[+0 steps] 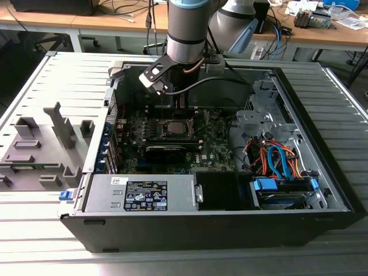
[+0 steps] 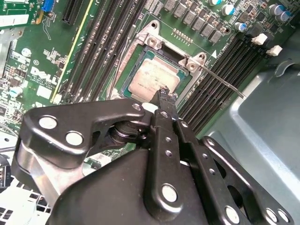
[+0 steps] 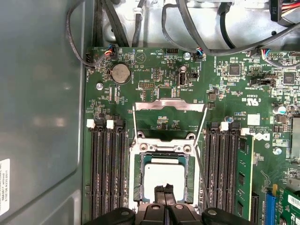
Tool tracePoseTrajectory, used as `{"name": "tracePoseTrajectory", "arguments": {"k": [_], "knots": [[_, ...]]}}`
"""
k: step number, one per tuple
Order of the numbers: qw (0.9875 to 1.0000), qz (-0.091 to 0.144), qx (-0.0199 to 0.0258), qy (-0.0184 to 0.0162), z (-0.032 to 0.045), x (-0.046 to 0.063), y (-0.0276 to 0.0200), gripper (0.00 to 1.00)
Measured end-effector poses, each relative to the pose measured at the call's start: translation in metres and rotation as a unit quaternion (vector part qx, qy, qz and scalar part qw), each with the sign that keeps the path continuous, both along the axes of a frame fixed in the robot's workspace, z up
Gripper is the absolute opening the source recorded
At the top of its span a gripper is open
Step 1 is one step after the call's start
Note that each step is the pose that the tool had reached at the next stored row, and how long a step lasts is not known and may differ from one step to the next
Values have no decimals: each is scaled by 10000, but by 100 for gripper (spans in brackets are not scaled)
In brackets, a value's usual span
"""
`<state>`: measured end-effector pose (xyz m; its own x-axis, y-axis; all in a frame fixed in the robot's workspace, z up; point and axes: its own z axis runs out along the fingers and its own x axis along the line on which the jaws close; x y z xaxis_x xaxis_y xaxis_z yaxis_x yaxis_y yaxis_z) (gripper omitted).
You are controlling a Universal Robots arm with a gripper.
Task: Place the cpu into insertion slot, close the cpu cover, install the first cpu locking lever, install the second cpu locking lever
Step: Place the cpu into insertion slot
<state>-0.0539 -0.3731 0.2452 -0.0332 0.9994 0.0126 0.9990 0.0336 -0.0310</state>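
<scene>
In the exterior view, the arm (image 1: 185, 34) is seen reaching down into an open computer case (image 1: 322, 190) that lies on its side. The gripper (image 1: 177, 112) is held just above the insertion slot (image 1: 172, 128), which is set in the green circuit board beside the long black memory slots (image 1: 167, 150).

In the second wrist view, the gripper (image 2: 165, 93) is shown with its 2 fingers pressed together at the tips, and nothing is gripped between them. The tips are placed over one edge of the cpu (image 2: 152, 78), which lies flat in the insertion slot (image 2: 151, 37) with its silver-grey top facing up. Whether the tips touch the chip cannot be told. 1 thin locking lever (image 2: 220, 82) is seen sticking out from a corner of the slot, unlatched, across the neighbouring memory slots (image 2: 220, 70).

In the first wrist view, the gripper (image 3: 165, 191) is again seen closed and empty over the edge of the cpu (image 3: 164, 174). The chip is seated squarely inside the metal rim of the insertion slot (image 3: 136, 173). The cpu cover (image 3: 169, 105) is swung open, away from the chip, and green circuit board (image 3: 225, 93) is seen through its square window. A round coin battery (image 3: 120, 73) is mounted beyond the cover.
</scene>
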Motion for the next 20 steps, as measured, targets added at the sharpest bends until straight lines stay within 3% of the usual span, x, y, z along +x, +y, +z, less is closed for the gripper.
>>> {"name": "tracePoseTrajectory", "arguments": {"k": [11,20], "knots": [[10000,0,0,0,44,0,0,11],[10000,0,0,0,124,0,0,11]]}}
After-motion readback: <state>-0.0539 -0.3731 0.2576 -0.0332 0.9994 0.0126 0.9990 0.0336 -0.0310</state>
